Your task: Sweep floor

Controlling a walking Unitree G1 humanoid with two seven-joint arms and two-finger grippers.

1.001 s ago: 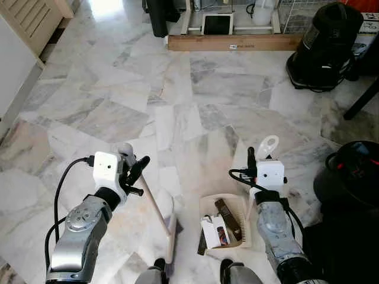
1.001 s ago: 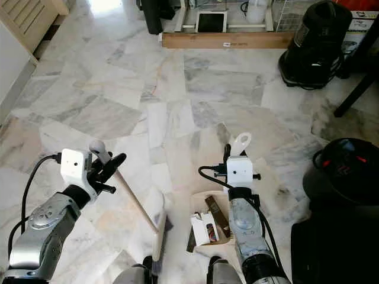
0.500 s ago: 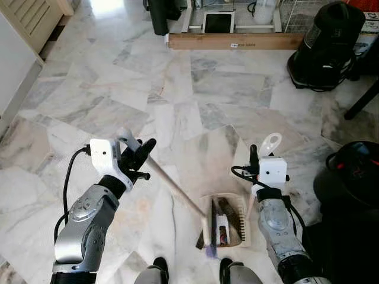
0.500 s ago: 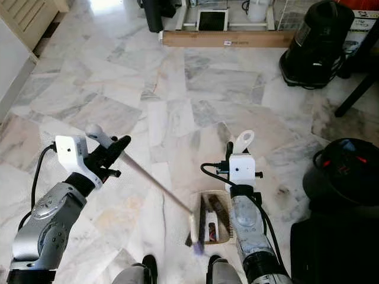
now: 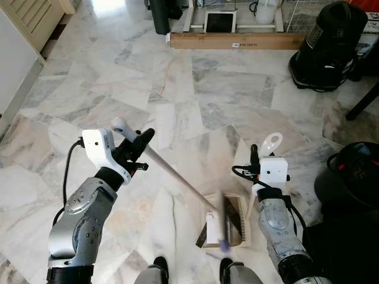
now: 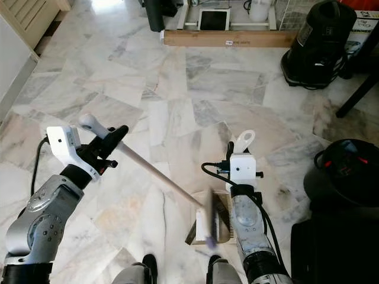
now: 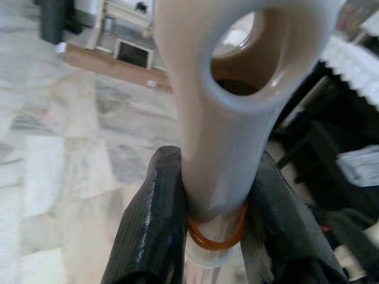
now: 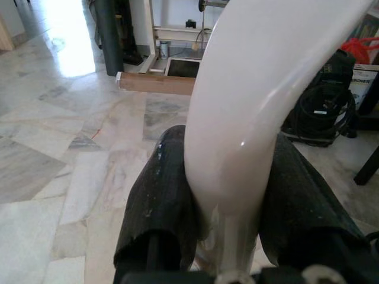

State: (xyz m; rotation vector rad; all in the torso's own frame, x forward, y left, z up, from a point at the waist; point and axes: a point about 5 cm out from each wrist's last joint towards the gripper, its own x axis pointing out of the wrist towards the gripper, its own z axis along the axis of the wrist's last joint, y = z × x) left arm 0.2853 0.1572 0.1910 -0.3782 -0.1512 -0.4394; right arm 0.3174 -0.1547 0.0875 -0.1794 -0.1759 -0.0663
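Observation:
My left gripper [image 5: 137, 147] is shut on the top of a beige broom handle [image 5: 177, 178], whose ringed end [image 7: 237, 89] sits between the black fingers [image 7: 155, 228]. The handle slants down to the right, and the blurred broom head [image 5: 223, 222] stands over the cream dustpan [image 5: 238, 220] on the marble floor in front of my feet. A white box scrap [image 5: 210, 225] and dark bits lie in the pan. My right gripper [image 5: 261, 156] is shut on the dustpan's upright white handle [image 8: 254, 106], gripped between its fingers [image 8: 159, 204].
A long cardboard box lies across the far floor, with a black vacuum cleaner [image 5: 328, 44] beside it at the right. A black round bin [image 5: 355, 177] and a dark table leg [image 5: 362, 100] stand to my right. A louvred door [image 5: 35, 18] is far left.
The broom head has swung from left of my feet to the right, onto the dustpan. My left gripper rose and moved outward with the handle. The right arm stayed put.

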